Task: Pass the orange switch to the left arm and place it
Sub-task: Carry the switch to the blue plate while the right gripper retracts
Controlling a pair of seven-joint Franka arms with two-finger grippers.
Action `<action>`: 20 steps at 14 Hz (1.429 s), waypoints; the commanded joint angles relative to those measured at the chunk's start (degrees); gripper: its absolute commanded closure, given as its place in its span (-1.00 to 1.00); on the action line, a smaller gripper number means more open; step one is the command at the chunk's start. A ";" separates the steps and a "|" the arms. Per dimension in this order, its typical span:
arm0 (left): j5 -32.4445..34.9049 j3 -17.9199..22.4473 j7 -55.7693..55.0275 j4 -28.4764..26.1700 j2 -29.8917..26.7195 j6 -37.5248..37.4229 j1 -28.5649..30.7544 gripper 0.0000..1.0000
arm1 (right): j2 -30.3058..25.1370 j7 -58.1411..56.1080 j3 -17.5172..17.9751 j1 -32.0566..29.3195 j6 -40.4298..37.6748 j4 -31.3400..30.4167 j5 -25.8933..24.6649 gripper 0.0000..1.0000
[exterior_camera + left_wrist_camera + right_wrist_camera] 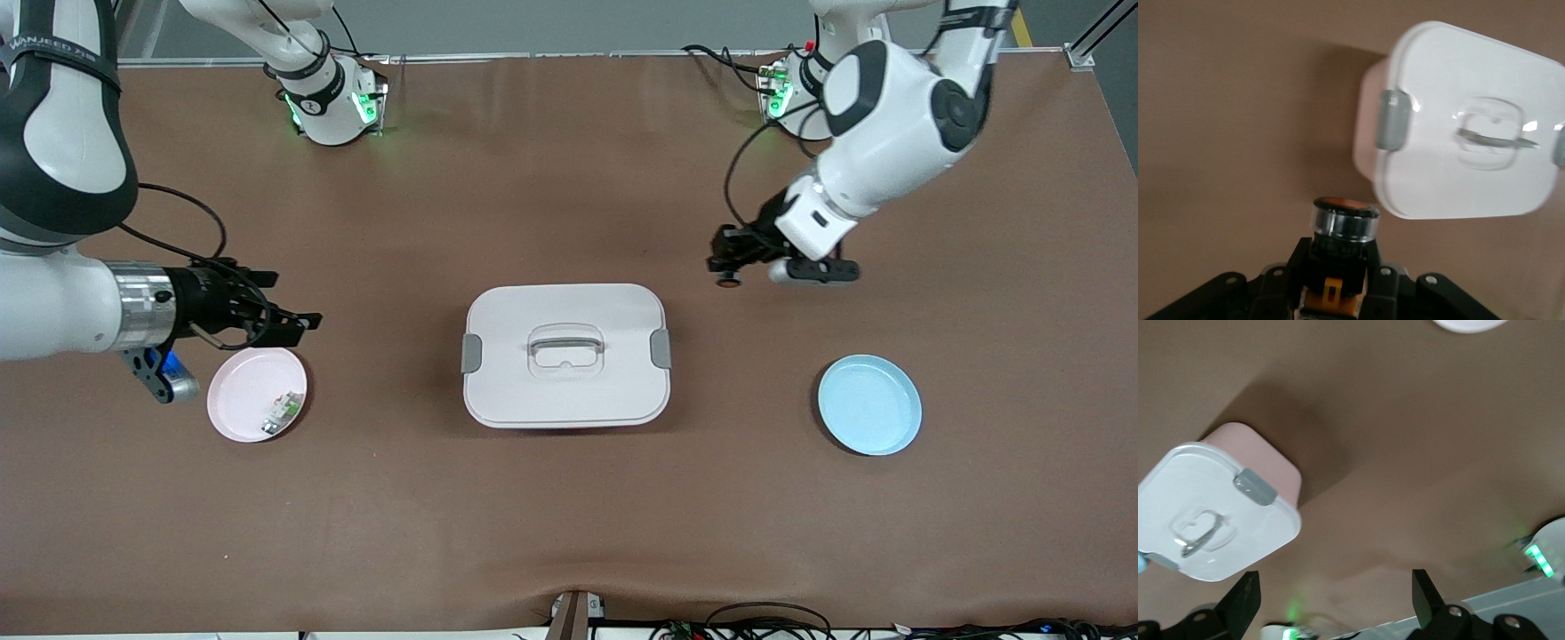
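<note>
A brown matte table covering spans the whole scene. On it, toward the right arm's end, sits a small round pale pink plate. A small green-and-white part lies inside that pink plate, near its rim. Well apart from the pink plate, toward the left arm's end, sits a small round light blue plate.

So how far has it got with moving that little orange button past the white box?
Picked up: the left gripper is shut on the orange switch, in the air over the table near the box. The blue plate lies bare. The right gripper draws back open after the handover. Left: the set-down.
</note>
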 commanded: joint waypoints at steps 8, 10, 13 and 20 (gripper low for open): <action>21.54 -0.65 8.23 3.28 3.83 -1.83 19.77 0.87 | -4.32 -35.05 0.89 -2.90 -1.75 0.64 -20.92 -1.00; 21.99 -0.57 8.14 3.11 6.03 1.78 20.65 0.87 | -5.02 -38.48 1.06 -2.81 -1.22 0.72 -23.55 -1.00; 26.81 -0.56 7.96 3.54 9.28 4.87 22.06 0.87 | -5.20 -40.17 1.41 -2.55 -1.13 0.72 -25.77 -1.00; 38.85 -0.56 -0.53 9.69 20.44 9.34 22.86 0.87 | -8.88 -38.16 0.98 -2.90 1.68 0.72 -25.68 -1.00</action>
